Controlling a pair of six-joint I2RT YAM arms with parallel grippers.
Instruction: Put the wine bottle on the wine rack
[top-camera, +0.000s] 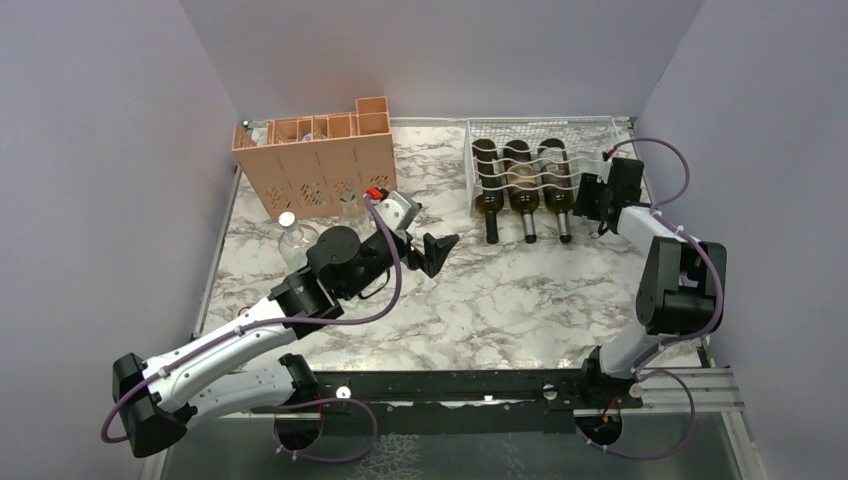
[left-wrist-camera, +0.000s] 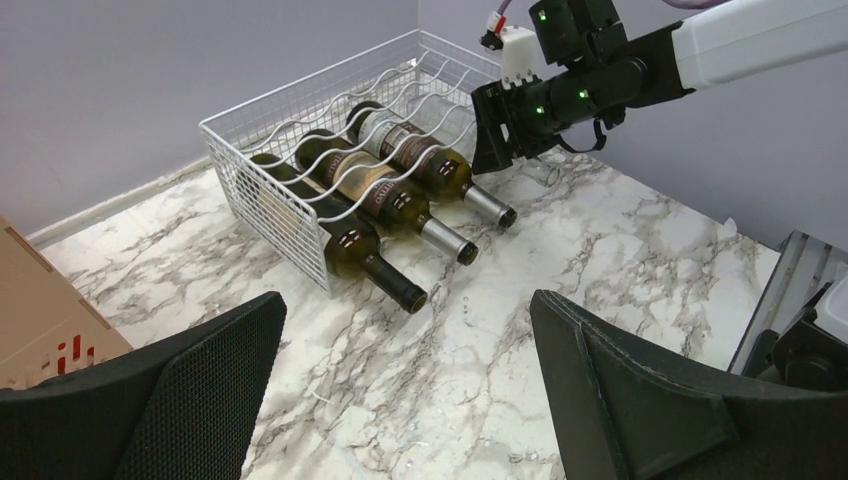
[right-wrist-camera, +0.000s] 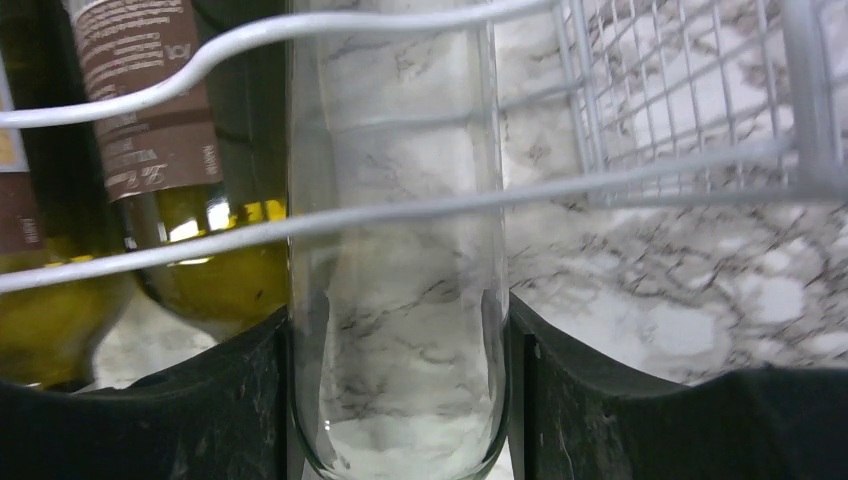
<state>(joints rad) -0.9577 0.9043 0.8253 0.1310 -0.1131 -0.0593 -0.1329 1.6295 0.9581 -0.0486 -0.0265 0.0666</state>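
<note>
Clear bottle (right-wrist-camera: 395, 250) at the rack (top-camera: 540, 130)
My right pincer (right-wrist-camera: 400, 390) pinches the clear bottle among the rack's wires, beside dark bottles (top-camera: 520, 182); my left pincer (left-wrist-camera: 405, 335) hangs spread.

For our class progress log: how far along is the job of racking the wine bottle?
Done: three dark wine bottles lie in the white wire wine rack. In hand: the right gripper is shut on a clear glass bottle, partly under the rack's wires. Left: seat it in a cradle and let go. The left gripper hangs open, empty.
</note>
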